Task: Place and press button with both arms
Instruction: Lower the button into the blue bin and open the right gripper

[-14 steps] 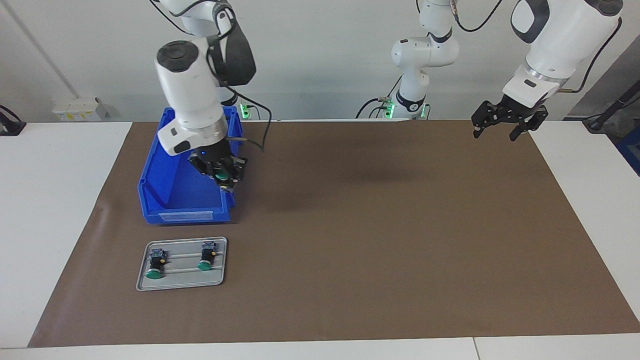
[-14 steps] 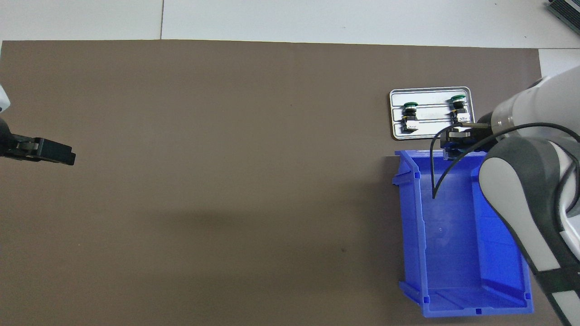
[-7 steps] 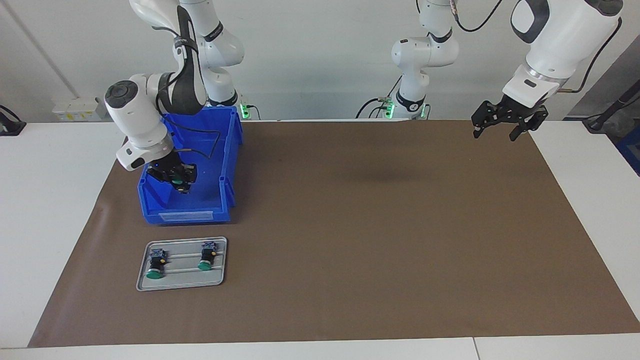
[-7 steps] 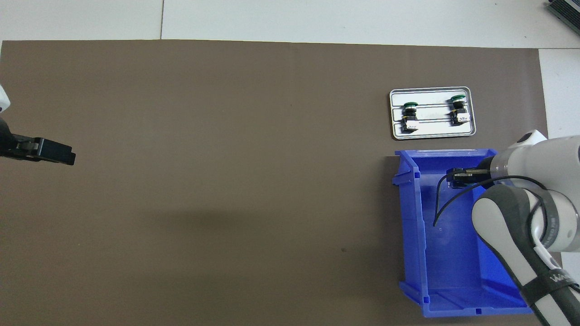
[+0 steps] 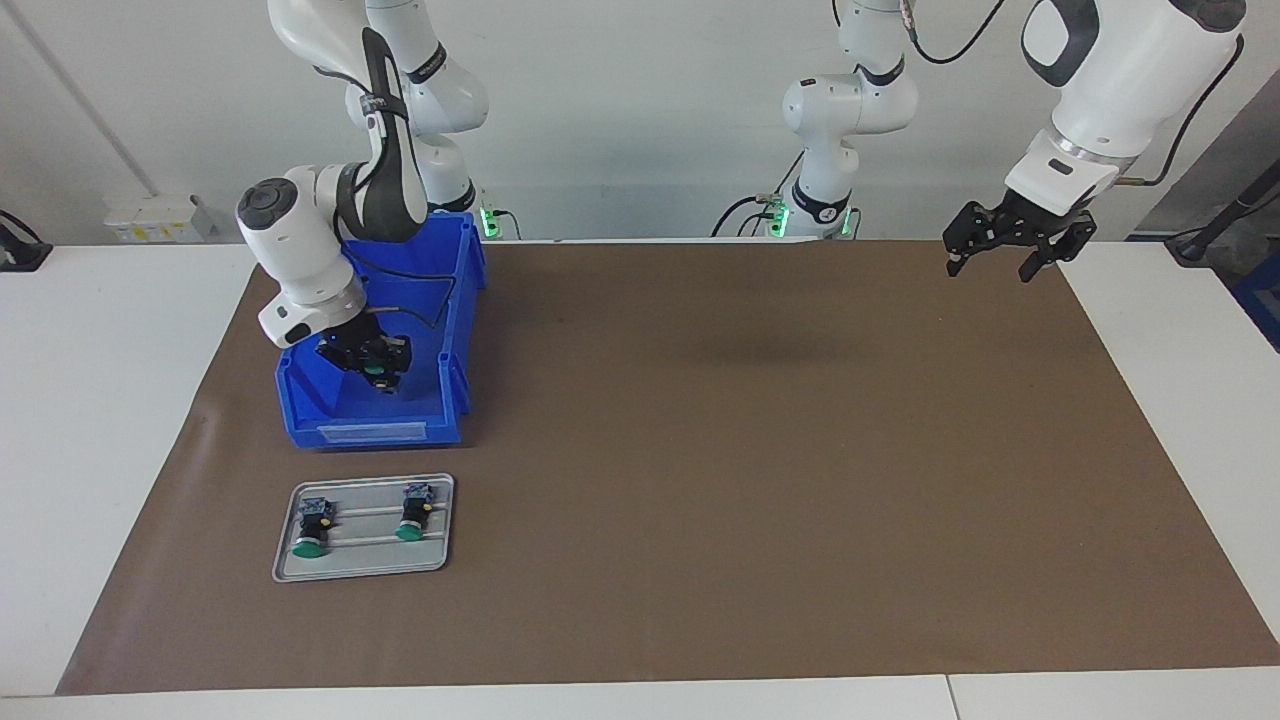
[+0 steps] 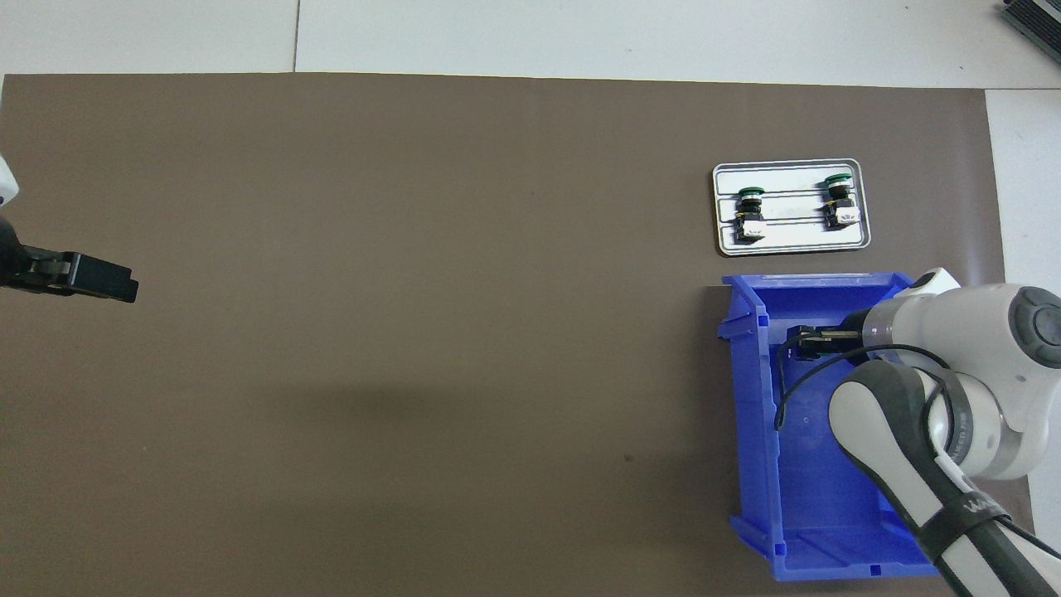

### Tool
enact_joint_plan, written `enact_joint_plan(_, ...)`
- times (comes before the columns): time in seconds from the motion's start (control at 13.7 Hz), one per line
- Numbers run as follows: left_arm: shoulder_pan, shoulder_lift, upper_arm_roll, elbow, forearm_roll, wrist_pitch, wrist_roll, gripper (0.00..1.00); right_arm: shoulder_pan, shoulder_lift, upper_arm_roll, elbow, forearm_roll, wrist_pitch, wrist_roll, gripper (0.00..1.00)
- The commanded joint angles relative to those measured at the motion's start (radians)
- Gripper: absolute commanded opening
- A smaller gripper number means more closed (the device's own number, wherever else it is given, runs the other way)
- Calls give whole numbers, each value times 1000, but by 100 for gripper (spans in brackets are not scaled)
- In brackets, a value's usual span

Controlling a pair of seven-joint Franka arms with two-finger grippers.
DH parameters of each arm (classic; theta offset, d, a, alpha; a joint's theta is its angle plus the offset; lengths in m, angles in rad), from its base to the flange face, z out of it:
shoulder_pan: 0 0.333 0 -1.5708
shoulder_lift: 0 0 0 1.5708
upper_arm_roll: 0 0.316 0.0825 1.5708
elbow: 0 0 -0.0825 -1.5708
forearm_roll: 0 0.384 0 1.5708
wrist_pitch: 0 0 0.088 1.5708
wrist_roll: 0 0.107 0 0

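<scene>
My right gripper [image 5: 376,371] hangs low inside the blue bin [image 5: 370,432], shut on a button whose green cap [image 5: 374,370] shows between its fingers. In the overhead view the right gripper [image 6: 801,343] is over the bin's [image 6: 753,431] part farthest from the robots, and the held button is hidden there. Two more green-capped buttons [image 5: 311,531] [image 5: 410,521] lie on a grey metal tray [image 5: 365,566], farther from the robots than the bin. They also show in the overhead view [image 6: 750,212] [image 6: 838,203]. My left gripper [image 5: 992,266] waits open and empty, raised over the mat's edge at the left arm's end.
A brown mat [image 5: 750,480] covers the table's middle. The tray [image 6: 787,241] lies just past the bin, at the right arm's end. The left gripper's tip [image 6: 108,282] shows at the overhead view's edge.
My right gripper came down from above the bin's wall into the bin with the button, then shifted slightly toward the left arm's end. The left arm has not moved.
</scene>
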Motion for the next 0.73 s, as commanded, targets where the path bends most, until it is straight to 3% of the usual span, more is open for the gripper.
enact_joint_plan(0.0, 7, -23, -4, -25, 10, 7, -7, 100, -2, 3, 3, -18, 27, 26, -8, 58)
enact_joint_plan(0.15, 7, -23, -4, -25, 10, 5, -7, 100, -2, 3, 3, -16, 27, 25, -9, 74)
enact_joint_plan(0.29, 7, -23, -4, -25, 10, 5, -7, 100, 0, 3, 4, -10, 26, 19, -9, 98)
enact_joint_plan(0.51, 7, -23, -4, -25, 10, 5, -7, 100, 0, -13, 3, 39, 26, 2, -13, 99)
enact_joint_plan(0.65, 7, -25, -4, -25, 10, 5, -7, 100, 0, -23, 4, 115, 26, -76, -8, 100)
